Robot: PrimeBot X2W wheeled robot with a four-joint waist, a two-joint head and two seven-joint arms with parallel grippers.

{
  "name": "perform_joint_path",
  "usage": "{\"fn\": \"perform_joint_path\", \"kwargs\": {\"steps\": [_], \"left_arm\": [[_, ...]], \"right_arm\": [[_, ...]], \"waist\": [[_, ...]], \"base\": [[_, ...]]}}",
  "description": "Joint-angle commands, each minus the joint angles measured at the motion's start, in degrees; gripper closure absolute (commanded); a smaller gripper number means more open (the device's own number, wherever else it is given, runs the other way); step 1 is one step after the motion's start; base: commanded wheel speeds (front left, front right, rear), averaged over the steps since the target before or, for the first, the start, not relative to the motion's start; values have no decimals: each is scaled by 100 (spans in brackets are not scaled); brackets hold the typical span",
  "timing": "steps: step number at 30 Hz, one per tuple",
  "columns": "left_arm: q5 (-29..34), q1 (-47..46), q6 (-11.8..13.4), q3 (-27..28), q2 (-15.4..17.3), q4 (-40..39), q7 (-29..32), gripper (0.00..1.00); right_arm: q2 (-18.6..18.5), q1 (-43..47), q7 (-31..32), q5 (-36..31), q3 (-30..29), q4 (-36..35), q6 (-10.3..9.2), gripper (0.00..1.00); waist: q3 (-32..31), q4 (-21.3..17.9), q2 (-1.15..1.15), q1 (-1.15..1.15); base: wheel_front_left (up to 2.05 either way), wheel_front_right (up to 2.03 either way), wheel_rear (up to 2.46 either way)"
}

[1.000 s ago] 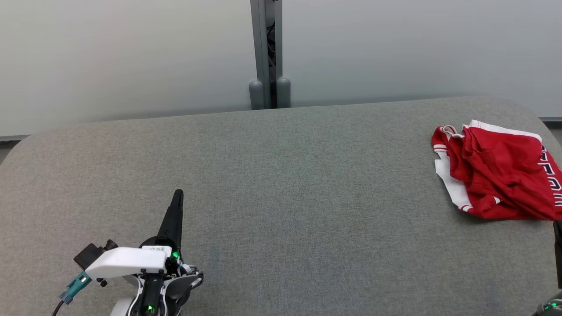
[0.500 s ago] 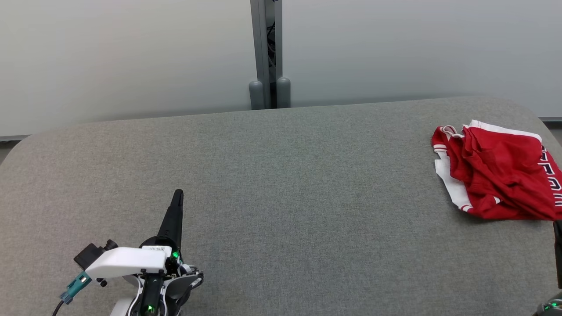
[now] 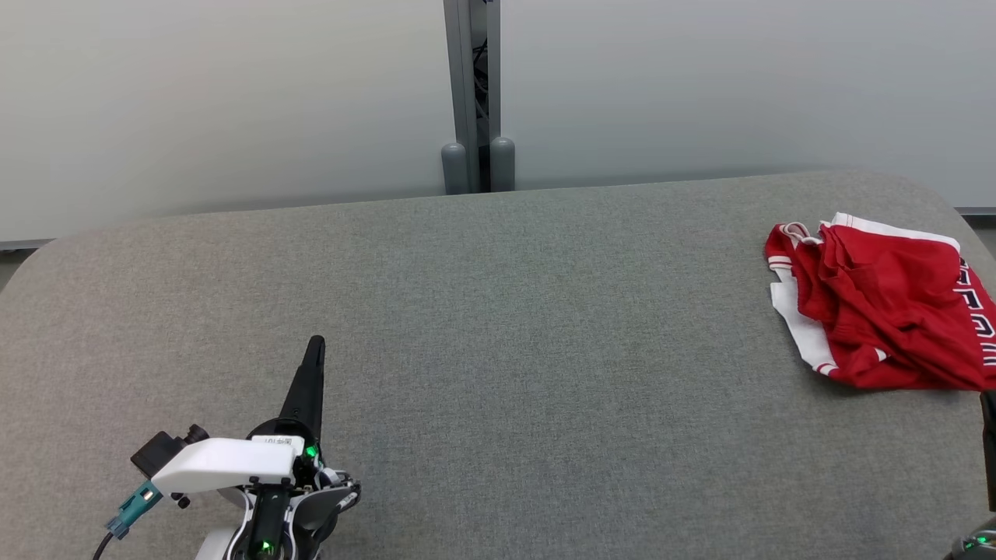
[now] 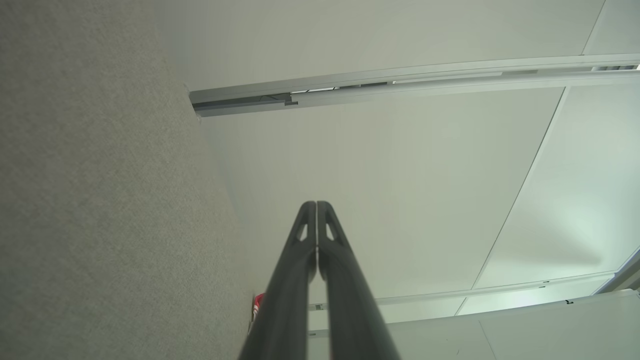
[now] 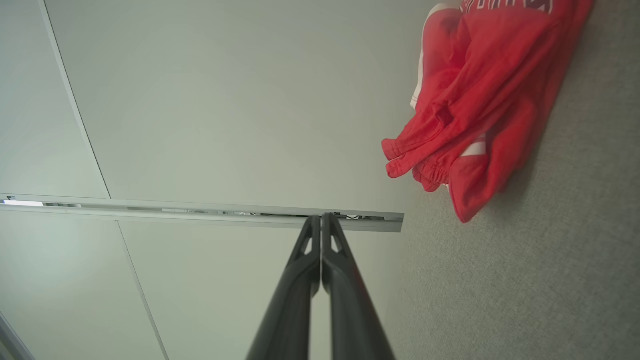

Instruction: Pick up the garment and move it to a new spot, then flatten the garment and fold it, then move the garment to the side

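The crumpled red-and-white garment (image 3: 879, 311) lies at the right end of the grey counter (image 3: 506, 350). The left pincer (image 3: 315, 346) is closed tight and empty, well apart from the garment. The right pincer (image 5: 320, 220), near the garment, is also pressed closed on nothing.

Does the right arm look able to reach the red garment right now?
Probably yes: the red garment lies just ahead of the shut right gripper, only grey table between; it must open first.
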Motion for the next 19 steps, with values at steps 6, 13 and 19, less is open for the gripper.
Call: {"fn": "perform_joint_path", "kwargs": {"steps": [6, 13, 19], "left_arm": [[-13, -89, -19, 4, 28, -8, 28, 100], [-13, -89, -19, 4, 28, -8, 28, 100], [-13, -89, -19, 4, 28, -9, 28, 100]], "right_arm": [[-55, 64, 25, 12, -27, -41, 4, 100], [-55, 64, 25, 12, -27, -41, 4, 100], [-55, 65, 25, 12, -27, -41, 4, 100]], "waist": [[0, 0, 0, 0], [0, 0, 0, 0], [0, 0, 0, 0]], "base": [[0, 0, 0], [0, 0, 0], [0, 0, 0]]}}
